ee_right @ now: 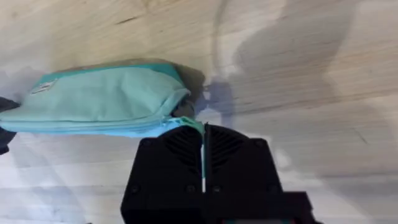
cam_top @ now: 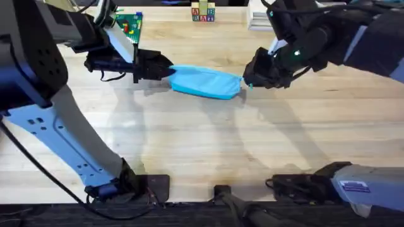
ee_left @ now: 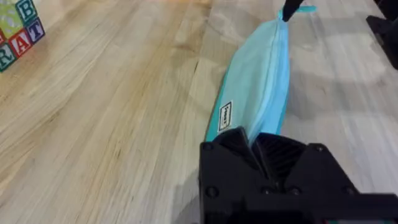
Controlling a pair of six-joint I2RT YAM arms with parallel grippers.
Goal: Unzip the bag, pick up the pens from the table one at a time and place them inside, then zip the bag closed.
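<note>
Left claw (cam_top: 165, 70) clamped on one end of bag (cam_top: 205, 82), right claw (cam_top: 248, 80) pinching its zipper tab (ee_right: 203, 149), zipper closed

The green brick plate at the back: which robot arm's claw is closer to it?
Left. The left gripper sits at the bag's near end, just forward of the green plate; the right gripper is at the bag's other end, farther away.

Bag (cam_top: 205, 82): left end hidden inside left gripper (cam_top: 169, 70), right end's pull tab partly covered by right gripper (cam_top: 247, 81), label print (ee_left: 225, 114) too small to read; alphabet blocks (ee_left: 17, 31) cut by frame edge
</note>
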